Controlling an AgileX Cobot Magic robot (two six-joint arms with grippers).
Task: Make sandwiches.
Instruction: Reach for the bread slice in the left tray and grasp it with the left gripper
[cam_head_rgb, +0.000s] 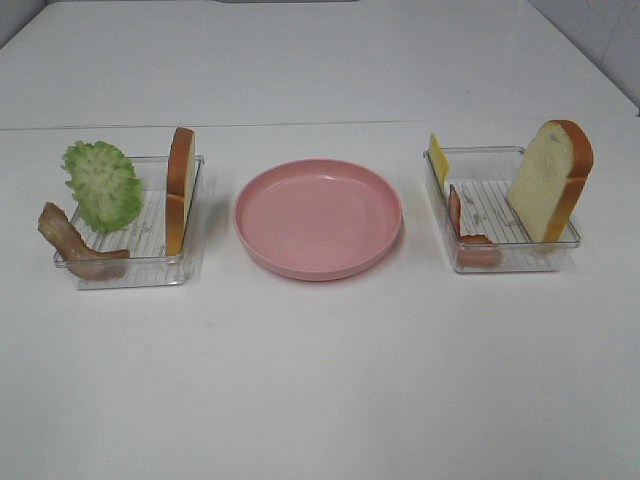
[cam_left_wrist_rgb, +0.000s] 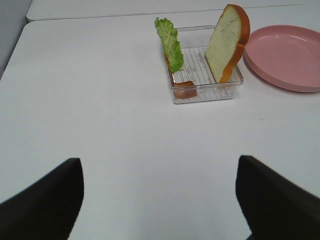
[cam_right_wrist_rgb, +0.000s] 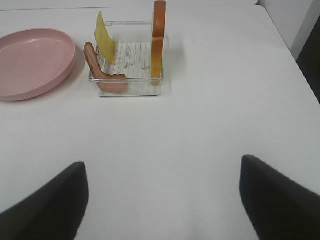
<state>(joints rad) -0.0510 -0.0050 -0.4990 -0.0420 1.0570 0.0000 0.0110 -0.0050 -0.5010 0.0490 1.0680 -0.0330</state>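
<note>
Light: bright, even, diffuse, from overhead; white table (cam_head_rgb: 320, 380) nearly washed out; shadows faint, soft-edged, beside the clear trays (cam_head_rgb: 125, 272) and under the pink plate (cam_head_rgb: 318, 215); soft sheen on plate rim; high view slightly grainy; left gripper (cam_left_wrist_rgb: 160, 205) and right gripper (cam_right_wrist_rgb: 162, 205) dark, blurred at edges.
</note>
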